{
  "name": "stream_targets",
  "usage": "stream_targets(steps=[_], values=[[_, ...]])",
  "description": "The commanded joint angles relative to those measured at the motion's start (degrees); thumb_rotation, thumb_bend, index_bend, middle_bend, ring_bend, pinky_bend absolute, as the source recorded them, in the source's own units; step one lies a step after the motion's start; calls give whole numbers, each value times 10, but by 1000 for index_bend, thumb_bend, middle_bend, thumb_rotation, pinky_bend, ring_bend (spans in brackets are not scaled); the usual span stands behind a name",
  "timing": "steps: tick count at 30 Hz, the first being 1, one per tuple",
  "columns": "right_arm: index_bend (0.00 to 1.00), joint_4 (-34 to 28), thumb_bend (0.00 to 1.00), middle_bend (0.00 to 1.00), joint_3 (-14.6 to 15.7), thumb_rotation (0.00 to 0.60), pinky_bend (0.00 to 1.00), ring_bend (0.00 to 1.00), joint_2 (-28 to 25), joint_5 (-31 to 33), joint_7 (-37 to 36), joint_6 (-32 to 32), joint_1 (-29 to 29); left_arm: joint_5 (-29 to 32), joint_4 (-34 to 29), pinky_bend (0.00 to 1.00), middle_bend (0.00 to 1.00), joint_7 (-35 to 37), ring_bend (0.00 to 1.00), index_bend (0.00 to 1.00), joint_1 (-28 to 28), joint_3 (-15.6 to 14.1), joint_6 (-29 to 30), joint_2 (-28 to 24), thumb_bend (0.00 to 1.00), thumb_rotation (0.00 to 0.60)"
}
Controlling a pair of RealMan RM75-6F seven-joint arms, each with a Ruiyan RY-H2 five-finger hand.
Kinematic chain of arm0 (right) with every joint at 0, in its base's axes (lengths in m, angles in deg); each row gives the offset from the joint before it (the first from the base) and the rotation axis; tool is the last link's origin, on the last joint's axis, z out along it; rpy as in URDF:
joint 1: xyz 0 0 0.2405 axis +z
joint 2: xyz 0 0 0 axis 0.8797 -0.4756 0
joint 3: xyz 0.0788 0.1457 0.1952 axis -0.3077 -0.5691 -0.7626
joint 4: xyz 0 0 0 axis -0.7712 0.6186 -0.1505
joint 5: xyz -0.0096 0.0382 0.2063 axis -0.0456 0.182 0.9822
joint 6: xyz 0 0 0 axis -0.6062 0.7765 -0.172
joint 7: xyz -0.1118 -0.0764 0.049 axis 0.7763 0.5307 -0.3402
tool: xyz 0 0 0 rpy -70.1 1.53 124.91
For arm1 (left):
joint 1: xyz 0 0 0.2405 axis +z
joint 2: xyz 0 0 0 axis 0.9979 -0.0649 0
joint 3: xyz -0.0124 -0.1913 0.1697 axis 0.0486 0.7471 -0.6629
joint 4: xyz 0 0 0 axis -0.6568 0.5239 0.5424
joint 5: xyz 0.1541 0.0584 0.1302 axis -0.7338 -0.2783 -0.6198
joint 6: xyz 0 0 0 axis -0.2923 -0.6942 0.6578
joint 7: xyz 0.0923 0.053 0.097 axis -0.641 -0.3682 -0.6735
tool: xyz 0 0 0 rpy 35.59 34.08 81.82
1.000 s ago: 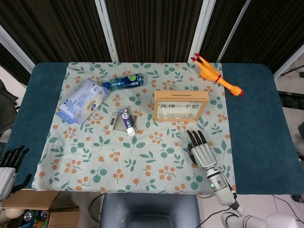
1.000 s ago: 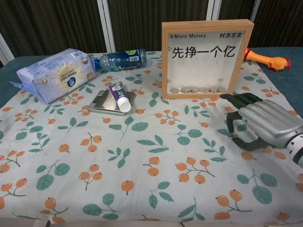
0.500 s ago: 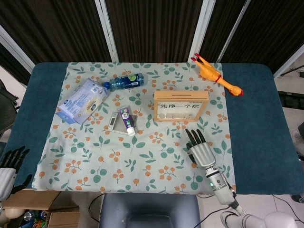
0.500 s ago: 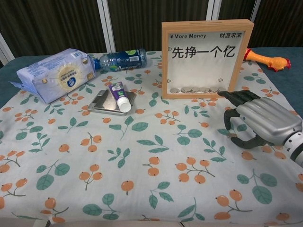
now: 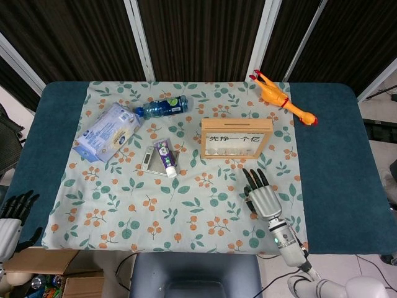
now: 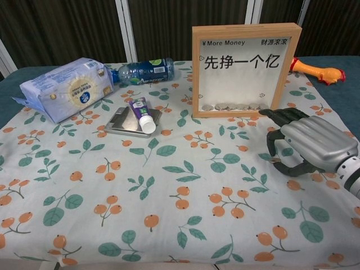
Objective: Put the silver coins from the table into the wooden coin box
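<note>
Fingers [image 6: 278,115] near wooden coin box [image 6: 243,70], right hand [image 6: 306,143]

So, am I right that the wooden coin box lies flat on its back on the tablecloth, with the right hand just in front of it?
Not quite: the wooden coin box stands upright on the tablecloth, as the chest view shows. The right hand is indeed just in front of it.

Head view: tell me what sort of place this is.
Probably a robot test room or lab: a blue table under a floral cloth, unrelated props like a rubber chicken and water bottle, dark curtains behind.
</note>
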Motion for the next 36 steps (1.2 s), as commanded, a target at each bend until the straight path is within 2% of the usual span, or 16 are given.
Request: stream_targets(steps=[1,36], values=[[654,-1,505,122,-1,600,0,0,0,1,0,-1,1,0,0,0,0,0,0,0,0,0,0,0,361,600],[689,-15,553,134,-9,600,0,0,-8,9,2,-3,7,1,3,0,0,0,0,0,-2,-1,-3,3,360,600]])
